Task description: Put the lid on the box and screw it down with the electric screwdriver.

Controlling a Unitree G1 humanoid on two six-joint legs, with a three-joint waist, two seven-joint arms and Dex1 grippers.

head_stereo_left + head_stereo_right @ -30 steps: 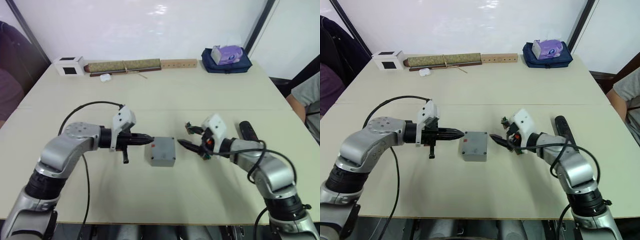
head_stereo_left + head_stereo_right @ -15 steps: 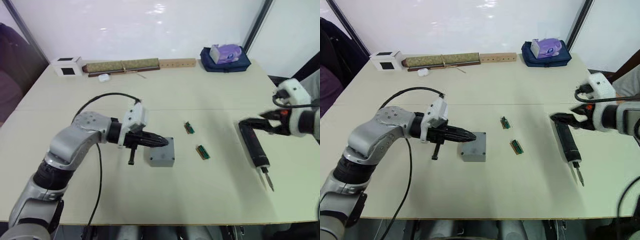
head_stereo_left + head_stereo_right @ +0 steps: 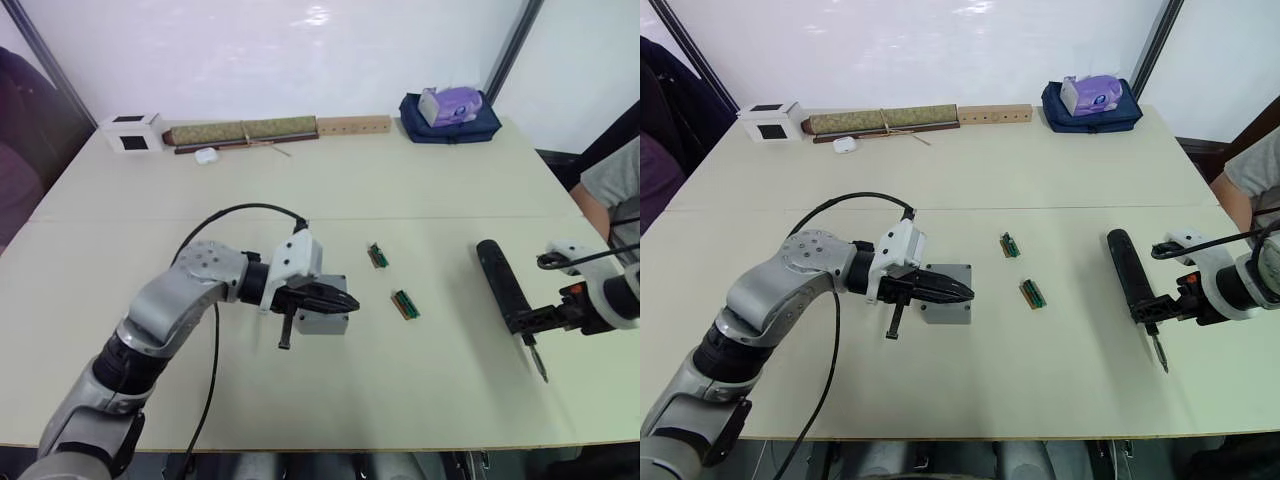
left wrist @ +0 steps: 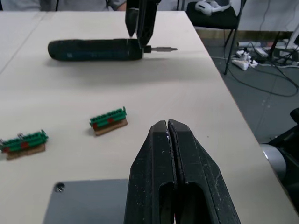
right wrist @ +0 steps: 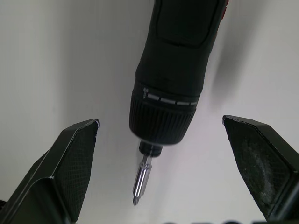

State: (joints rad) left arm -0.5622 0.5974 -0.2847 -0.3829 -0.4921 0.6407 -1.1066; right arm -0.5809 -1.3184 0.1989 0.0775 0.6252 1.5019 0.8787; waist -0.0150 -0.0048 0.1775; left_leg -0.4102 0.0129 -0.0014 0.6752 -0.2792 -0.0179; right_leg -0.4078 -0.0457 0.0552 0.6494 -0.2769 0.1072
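The box [image 3: 945, 294] is sitting near the middle of the beige surface [image 3: 970, 180], with the lid [image 4: 86, 202] lying flat over its top as a plain grey face; a small screw hole is showing at one corner in the left wrist view. The left gripper [image 3: 958, 293] is reaching over the box, its two black fingers [image 4: 154, 172] pressed together with nothing between them, their tips lying above the lid. Whether they are touching the lid is not determinable.

The electric screwdriver [image 3: 1126, 273] is lying flat on the surface, well apart from the box on the robot's right, its metal bit pointing toward the near edge. The right gripper [image 3: 1152, 307] is positioned at the bit end of the tool. In the right wrist view its fingers [image 5: 72, 161] are standing wide apart, one on each side of the tool's collar and bit, holding nothing; contact with the tool is not visible.

Two small green circuit boards [image 3: 1033, 293] are lying between the box and the screwdriver, apart from both. Along the far edge are sitting a white cube with a black square face [image 3: 768, 121], a long rolled mat [image 3: 883, 121], a wooden block [image 3: 997, 114] and a dark blue bag with a purple tissue pack [image 3: 1092, 98]. A person's sleeve [image 3: 1247, 175] is showing at the right edge.
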